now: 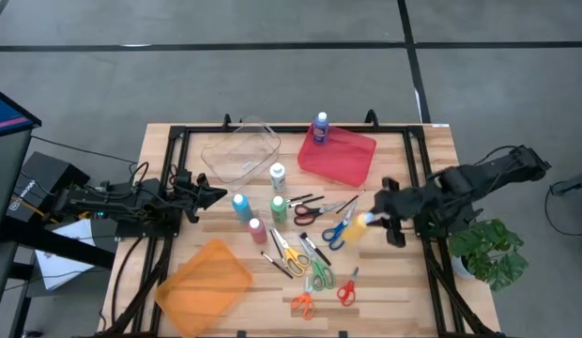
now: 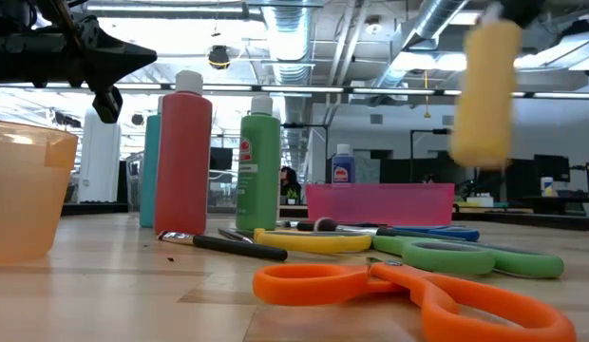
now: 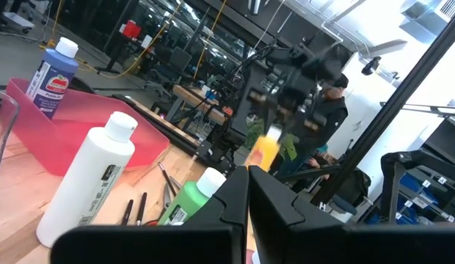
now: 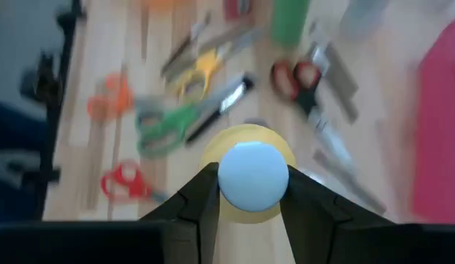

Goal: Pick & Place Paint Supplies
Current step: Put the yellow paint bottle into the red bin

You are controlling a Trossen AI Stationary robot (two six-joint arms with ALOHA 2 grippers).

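Right claw clenched on the white cap of a yellow paint bottle, held clear above the table near its right edge, over the blue scissors. In the low view the yellow bottle hangs in the air, well above the scissors lying on the wood. Left claw shut and holding nothing, hovering near the left edge just beside the clear tray. Blue paint bottle stands at the back edge of the pink tray, toward the far side of the table. White bottle, teal bottle, green bottle and pink bottle stand upright in a loose group at the table's middle, between the clear tray and the scattered scissors. Orange tray sits at the near left corner. Orange scissors and red scissors lie toward the near edge
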